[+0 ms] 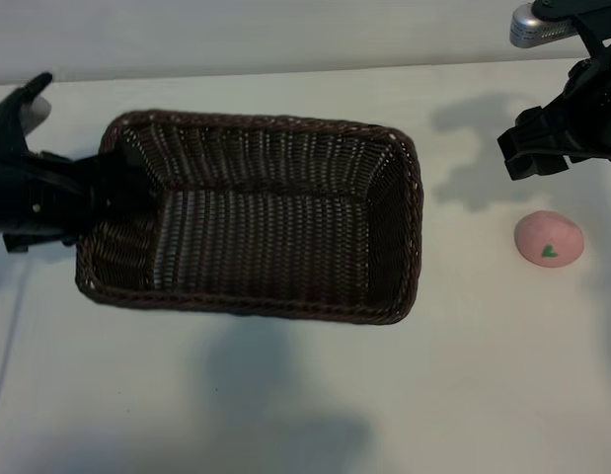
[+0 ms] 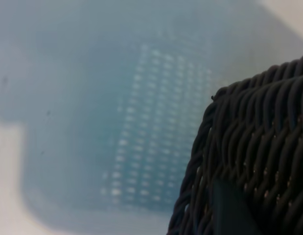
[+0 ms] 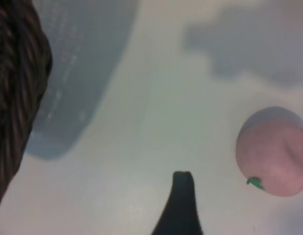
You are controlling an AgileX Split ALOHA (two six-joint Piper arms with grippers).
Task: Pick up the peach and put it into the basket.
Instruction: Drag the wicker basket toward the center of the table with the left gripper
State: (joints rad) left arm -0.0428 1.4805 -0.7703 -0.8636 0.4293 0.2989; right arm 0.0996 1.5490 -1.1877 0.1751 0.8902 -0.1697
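The pink peach [image 1: 549, 239] lies on the white table at the right, leaf mark facing up, also in the right wrist view [image 3: 273, 152]. My right gripper [image 1: 534, 150] hangs open just behind it, above the table and apart from the fruit; one dark finger [image 3: 183, 198] shows beside the peach. The dark brown wicker basket [image 1: 409, 237] fills the middle and left, held clear of the table above its shadow. My left gripper [image 1: 106, 202] is shut on the basket's left wall, one finger [image 2: 232, 210] pressed on the weave [image 2: 259, 147].
The basket's shadow [image 1: 275, 395] falls on the table beneath it. White table [image 1: 502, 375] stretches between the basket's right rim and the peach, and in front of both. A silver camera mount [image 1: 537, 25] sits at the back right.
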